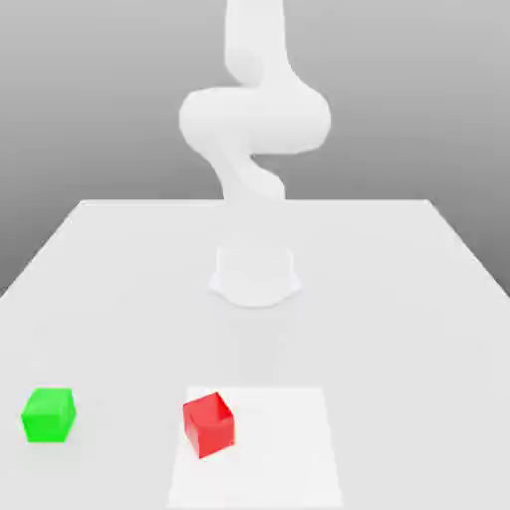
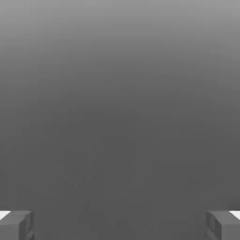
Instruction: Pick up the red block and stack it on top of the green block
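- Small matte red cube (image 1: 208, 424) sits on white table (image 1: 398, 299), well right of small matte green cube (image 1: 48, 415) in exterior view.
- Gripper (image 2: 120, 225) fingers wide apart, empty.
- Judged rigid, light; grasp opposite flat side faces.

The arm (image 1: 255, 120) is cut off above by the exterior view's edge, its upper part unseen.

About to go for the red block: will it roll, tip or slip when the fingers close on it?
The red block is a cube resting flat on the table, so it probably won't roll or tip. Its plain matte faces look flat and stiff, likely giving the open gripper a firm hold. It sits turned at an angle, so misaligned fingers might twist it.
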